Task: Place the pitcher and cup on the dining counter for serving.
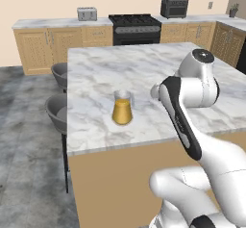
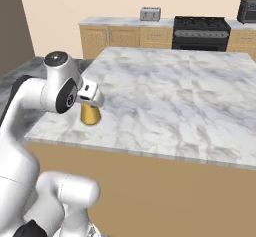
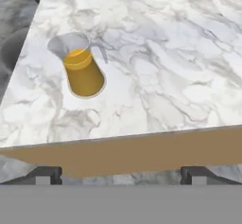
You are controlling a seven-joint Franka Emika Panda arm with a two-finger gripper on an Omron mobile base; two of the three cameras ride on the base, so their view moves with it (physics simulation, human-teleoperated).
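While no label or lettering can be read anywhere in this kitchen, the shapes and surfaces say plenty. Front and centre stands the pitcher [image 1: 122, 108] — a small clear glass carafe, conical, wide at the base, narrowing to a flared neck, filled about two thirds with yellow-orange liquid. It sits upright on the dining counter [image 1: 144, 68], near the tabletop's front edge and toward the side with the stools. That tabletop is white marble run through with grey veining, smooth and glossy, over plain tan wood sides.

From the hand view the pitcher [image 3: 80, 69] sits up and to the left, well apart from the jaws [image 3: 120, 173] — they stand spread wide, the two dark tips at either side of the bottom edge, with nothing between them. They hang just off the tabletop's near edge, over the tan side panel.

In the right base view the white arm's rounded wrist covers the top of the pitcher [image 2: 90, 114], leaving just the amber base showing.

Two grey bowl-shaped stools [image 1: 56, 112] tuck in beside the island over a mottled grey stone floor [image 1: 24, 140]. Along the far wall there is a black stove [image 1: 135, 28], panelled wood cabinets [image 1: 48, 46] under marble, a silver toaster [image 1: 87, 14] and a dark boxy oven [image 1: 174, 7].
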